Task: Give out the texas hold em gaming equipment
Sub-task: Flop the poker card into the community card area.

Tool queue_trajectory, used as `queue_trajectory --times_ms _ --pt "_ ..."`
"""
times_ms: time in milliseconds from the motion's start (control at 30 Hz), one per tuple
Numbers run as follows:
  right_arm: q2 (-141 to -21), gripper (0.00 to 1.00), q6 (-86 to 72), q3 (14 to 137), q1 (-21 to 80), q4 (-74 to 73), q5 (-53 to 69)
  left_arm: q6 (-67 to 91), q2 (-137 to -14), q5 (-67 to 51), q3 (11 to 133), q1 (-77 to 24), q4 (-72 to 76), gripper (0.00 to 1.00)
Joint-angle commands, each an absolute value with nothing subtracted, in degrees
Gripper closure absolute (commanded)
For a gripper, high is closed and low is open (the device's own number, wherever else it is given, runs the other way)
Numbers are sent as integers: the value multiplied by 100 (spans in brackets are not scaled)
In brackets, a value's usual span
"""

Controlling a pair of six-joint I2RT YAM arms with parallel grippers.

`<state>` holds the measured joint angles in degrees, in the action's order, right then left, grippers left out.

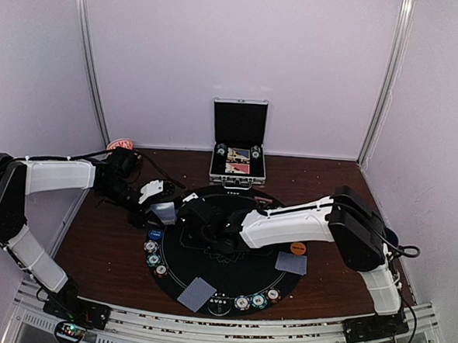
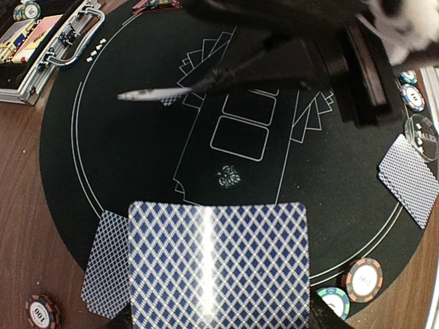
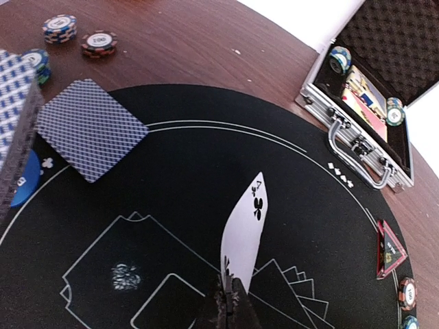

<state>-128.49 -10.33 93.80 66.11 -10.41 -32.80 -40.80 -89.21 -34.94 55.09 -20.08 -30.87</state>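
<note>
Left tool: centre-left of the overhead view, we see it part-open, clamping the card deck.
Right tool: bottom centre of its wrist view, closed tight on one club card, held by its edge above the black mat.
Risk: we fear that thin pinch lets the card twist and land askew.

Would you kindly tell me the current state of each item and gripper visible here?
Metal case: open, lid upright.
Left gripper: shut on the card deck, backs up.
Right gripper: shut on a single clubs card.
Dealt cards: face down on the mat.
</note>
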Motion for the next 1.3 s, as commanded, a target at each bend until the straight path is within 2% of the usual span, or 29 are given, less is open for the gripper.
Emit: queue_trajectory --times_ms 0,533,1000,1100,1267 --pt "-13016 100 -774 9585 6654 -859 -2888 -4042 -8958 -3654 5675 -1975 -2874 41" --pt "-13448 100 -505 9671 6702 -452 -1823 -4046 -8948 -3682 5662 -1976 -2874 41" --pt "-13622 100 -288 9676 6805 -271 -1735 -4059 -8928 -3691 5657 -1976 -2874 41" --pt "-13634 95 -290 9710 6816 -302 -1680 -4055 -8934 -3693 5657 -1968 -2878 41" --pt "-13578 76 -308 9714 6836 -377 -1658 -4060 -8938 -3705 5659 -1976 -2875 41"
